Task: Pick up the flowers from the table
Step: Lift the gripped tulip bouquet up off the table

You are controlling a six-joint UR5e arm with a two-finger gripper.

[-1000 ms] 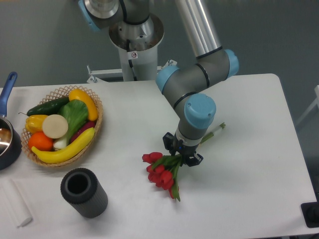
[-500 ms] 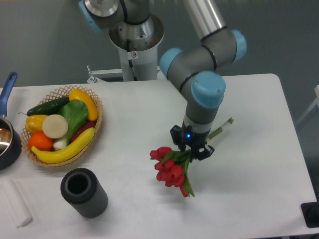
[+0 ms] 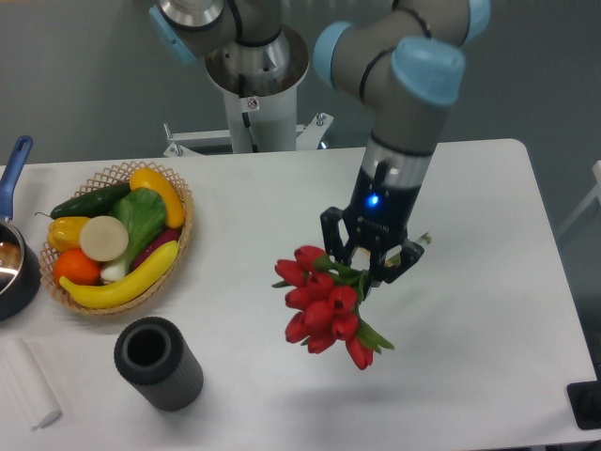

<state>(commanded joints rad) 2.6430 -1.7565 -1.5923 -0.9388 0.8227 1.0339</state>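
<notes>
The flowers (image 3: 322,305), a bunch of red tulips with green stems, hang in the air above the white table (image 3: 470,357). My gripper (image 3: 370,261) is shut on their stems just behind the blooms. The red heads point down and to the left toward the camera. A bit of pale stem end (image 3: 420,241) pokes out on the gripper's right side. The rest of the stems is hidden behind the fingers.
A wicker basket (image 3: 178,246) of fruit and vegetables sits at the left. A dark cylinder (image 3: 158,363) stands in front of it. A blue-handled pot (image 3: 13,254) and a white block (image 3: 31,393) lie at the far left edge. The arm's base (image 3: 254,85) is at the back.
My gripper has risen and shifted slightly right with the flowers in it, lifting them off the table. The bunch now appears larger and higher.
</notes>
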